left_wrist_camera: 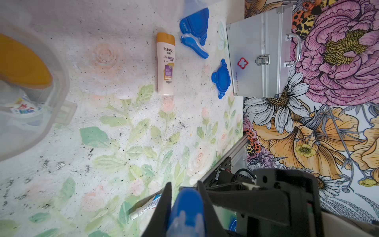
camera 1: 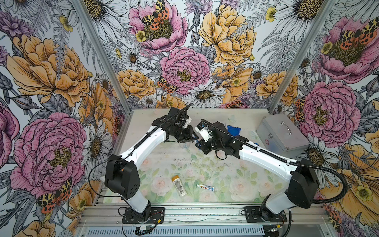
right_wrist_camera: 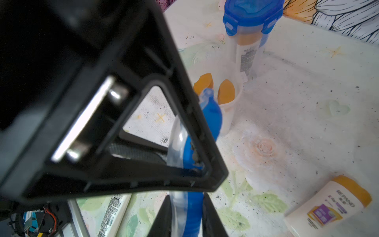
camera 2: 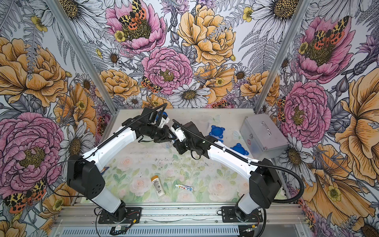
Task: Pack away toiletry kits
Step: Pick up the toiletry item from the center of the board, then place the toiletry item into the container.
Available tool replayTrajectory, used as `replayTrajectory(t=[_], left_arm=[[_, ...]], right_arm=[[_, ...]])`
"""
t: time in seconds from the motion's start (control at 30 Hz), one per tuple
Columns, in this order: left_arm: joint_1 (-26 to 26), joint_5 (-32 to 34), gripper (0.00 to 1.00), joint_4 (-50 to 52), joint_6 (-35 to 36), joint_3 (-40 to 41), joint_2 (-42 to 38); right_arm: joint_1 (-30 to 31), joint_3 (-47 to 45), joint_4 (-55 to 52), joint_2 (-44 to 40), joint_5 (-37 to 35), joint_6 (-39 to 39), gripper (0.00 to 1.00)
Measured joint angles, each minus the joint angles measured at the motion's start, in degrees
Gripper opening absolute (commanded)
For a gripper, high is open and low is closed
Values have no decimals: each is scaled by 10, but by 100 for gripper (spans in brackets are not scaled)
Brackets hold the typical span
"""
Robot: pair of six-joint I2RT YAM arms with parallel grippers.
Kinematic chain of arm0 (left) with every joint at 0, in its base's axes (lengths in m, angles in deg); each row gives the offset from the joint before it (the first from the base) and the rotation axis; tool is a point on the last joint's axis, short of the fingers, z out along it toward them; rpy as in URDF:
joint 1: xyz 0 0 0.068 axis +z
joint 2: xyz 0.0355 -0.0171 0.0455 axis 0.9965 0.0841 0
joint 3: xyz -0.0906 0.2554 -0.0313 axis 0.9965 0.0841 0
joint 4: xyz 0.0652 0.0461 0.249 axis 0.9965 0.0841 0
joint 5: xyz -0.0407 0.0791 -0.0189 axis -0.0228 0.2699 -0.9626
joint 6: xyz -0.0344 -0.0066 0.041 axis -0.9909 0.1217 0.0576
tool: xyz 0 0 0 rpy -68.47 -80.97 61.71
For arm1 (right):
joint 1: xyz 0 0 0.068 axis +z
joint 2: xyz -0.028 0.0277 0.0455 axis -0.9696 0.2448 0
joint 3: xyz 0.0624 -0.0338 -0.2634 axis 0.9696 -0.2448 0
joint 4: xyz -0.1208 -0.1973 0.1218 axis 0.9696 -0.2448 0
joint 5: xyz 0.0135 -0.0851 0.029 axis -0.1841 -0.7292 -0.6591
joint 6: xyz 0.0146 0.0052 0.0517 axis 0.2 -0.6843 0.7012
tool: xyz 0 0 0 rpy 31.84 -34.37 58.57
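**A:** Okay, blue toothbrush point(right_wrist_camera: 211, 115). It's hanging in the air mid-table, just beside the open clear cup point(right_wrist_camera: 229, 115), with both grippers on it. What's going wrong from here?

**B:** A drop, mostly. The left gripper point(left_wrist_camera: 184, 185) is clamping across the brush. The right gripper point(right_wrist_camera: 186, 197) fingers are sitting against both sides of the handle, and I can't tell if they're squeezing. If one is letting go while the other is gripping weakly, the brush is sliding down onto the table point(camera 1: 205, 164). If both are pulling, it's twisting.

**A:** And the cup?

**B:** Risky too. It's holding an orange-capped bottle point(right_wrist_camera: 225, 93), so space is looking tight. A tilted brush could be catching the rim and tipping it. The sealed cup point(right_wrist_camera: 252, 41) under its blue lid is standing near and could be getting bumped.

**A:** Loose items?

**B:** A spare bottle point(camera 1: 179, 185) and a toothpaste tube point(camera 1: 205, 187) are lying near the front edge. Loose blue lids point(camera 2: 217, 131) are lying near the silver metal case point(camera 1: 281, 135). All are well apart from the handover, so they're probably safe.

**A:** Arm pose?

**B:** The left arm point(camera 1: 147, 141) and right arm point(camera 1: 262, 158) are both reaching forward and angling inward. The wrists are meeting nose to nose at the table's middle in both top views.
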Motion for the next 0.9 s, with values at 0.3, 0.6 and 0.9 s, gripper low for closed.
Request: replayTrajectory(t=[0.3,0.6,0.9], left_arm=[[65,162,3,-5,63,-14,-50],[36,323,2,-79,123,-22,-28],[-3,398,2,-125,159,-25,23]], right_arm=[[-21,-31,3,-36,-15,21,88],[-84,-62,4,-76,-20,66,87],[-109,-95,3,-115,-21,97,88]])
